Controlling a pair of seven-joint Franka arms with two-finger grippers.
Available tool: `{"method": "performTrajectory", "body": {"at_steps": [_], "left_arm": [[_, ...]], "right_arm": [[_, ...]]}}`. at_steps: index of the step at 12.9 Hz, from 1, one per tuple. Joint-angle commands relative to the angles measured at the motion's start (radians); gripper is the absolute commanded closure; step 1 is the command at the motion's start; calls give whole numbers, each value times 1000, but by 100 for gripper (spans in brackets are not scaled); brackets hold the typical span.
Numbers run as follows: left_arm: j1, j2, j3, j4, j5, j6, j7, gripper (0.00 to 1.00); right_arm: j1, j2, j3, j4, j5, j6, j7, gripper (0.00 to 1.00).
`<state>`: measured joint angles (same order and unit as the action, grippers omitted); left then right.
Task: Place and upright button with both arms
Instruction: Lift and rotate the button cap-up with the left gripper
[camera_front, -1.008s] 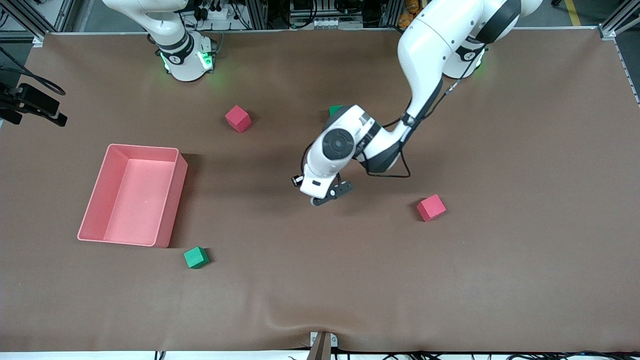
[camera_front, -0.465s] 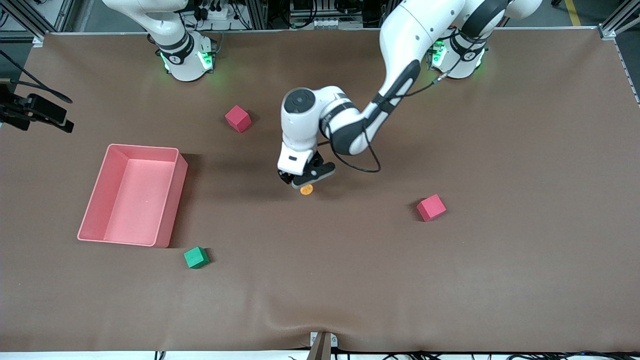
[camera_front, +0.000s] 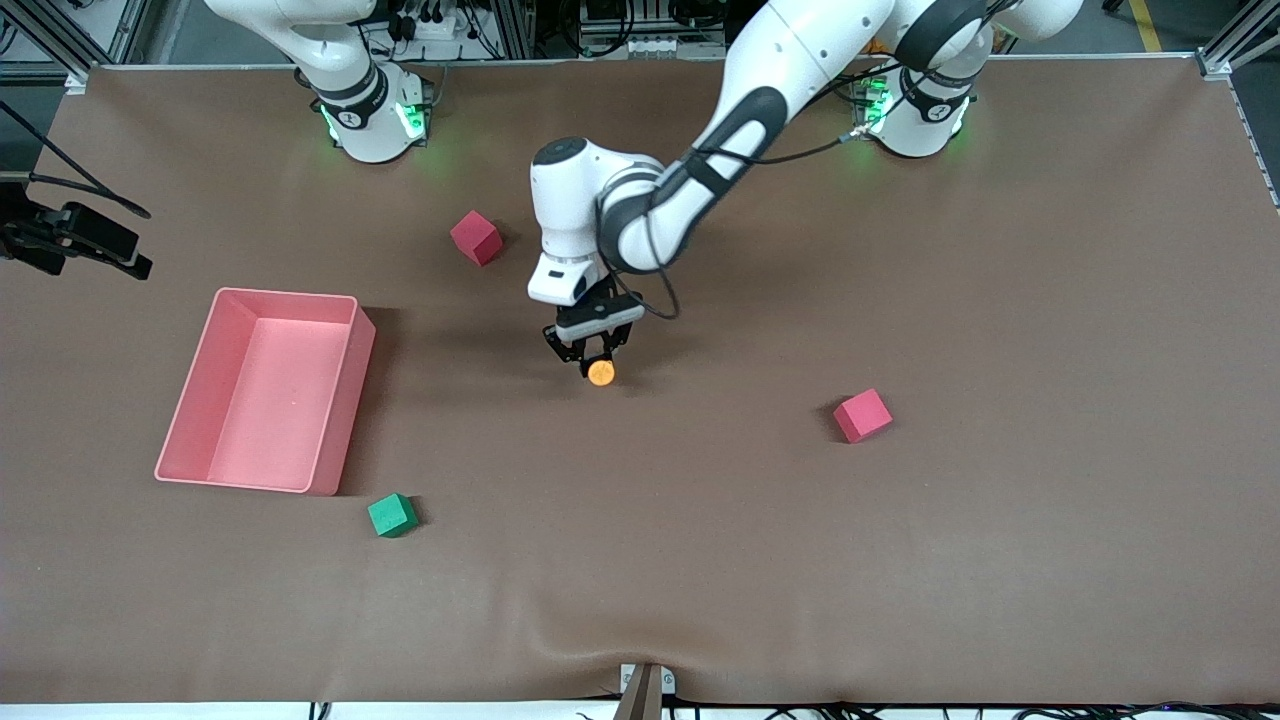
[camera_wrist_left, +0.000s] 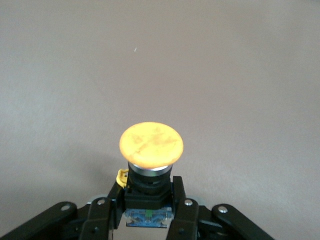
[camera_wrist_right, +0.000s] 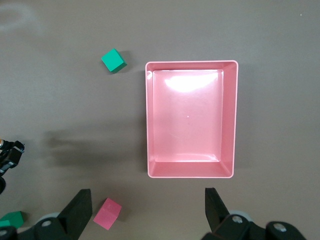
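Note:
The button (camera_front: 600, 373) has a round orange cap and a black body. My left gripper (camera_front: 591, 356) is shut on it, low over the middle of the table. In the left wrist view the fingers (camera_wrist_left: 186, 209) clamp the black body of the button (camera_wrist_left: 151, 145); the orange cap points away from the left gripper (camera_wrist_left: 147, 209) and the bluish end sits between the fingers. My right gripper (camera_wrist_right: 147, 210) is open and empty, high over the table beside the pink bin; it is at the left edge of the front view, and that arm waits.
A pink bin (camera_front: 285, 297) stands toward the right arm's end, also in the right wrist view (camera_wrist_right: 190, 64). Red cubes (camera_front: 476, 237) (camera_front: 862, 415) and a green cube (camera_front: 391, 515) lie on the brown mat. The right wrist view shows a green cube (camera_wrist_right: 113, 60) and a red cube (camera_wrist_right: 107, 213).
The left arm swung toward the right arm's end and its wrist turned. The orange cap came into sight under the gripper, which now points toward the front camera.

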<state>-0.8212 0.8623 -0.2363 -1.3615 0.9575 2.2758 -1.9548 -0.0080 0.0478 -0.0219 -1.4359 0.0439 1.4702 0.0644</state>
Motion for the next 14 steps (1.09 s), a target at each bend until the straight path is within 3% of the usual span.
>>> {"method": "performTrajectory", "body": {"at_steps": [1, 8, 10, 14], "left_arm": [[-50, 36, 17, -8, 250, -42, -155, 100], [-127, 124, 17, -8, 571, -267, -203, 100], [-130, 159, 17, -7, 683, -271, -309, 100], [-139, 169, 17, -5, 733, -271, -375, 100]], "right_arm": [[-1, -29, 0, -32, -50, 16, -14, 0], [-1, -29, 0, -34, -49, 9, -14, 0], [-3, -29, 0, -34, -47, 7, -14, 0], [-7, -29, 0, -34, -39, 2, -12, 0]]}}
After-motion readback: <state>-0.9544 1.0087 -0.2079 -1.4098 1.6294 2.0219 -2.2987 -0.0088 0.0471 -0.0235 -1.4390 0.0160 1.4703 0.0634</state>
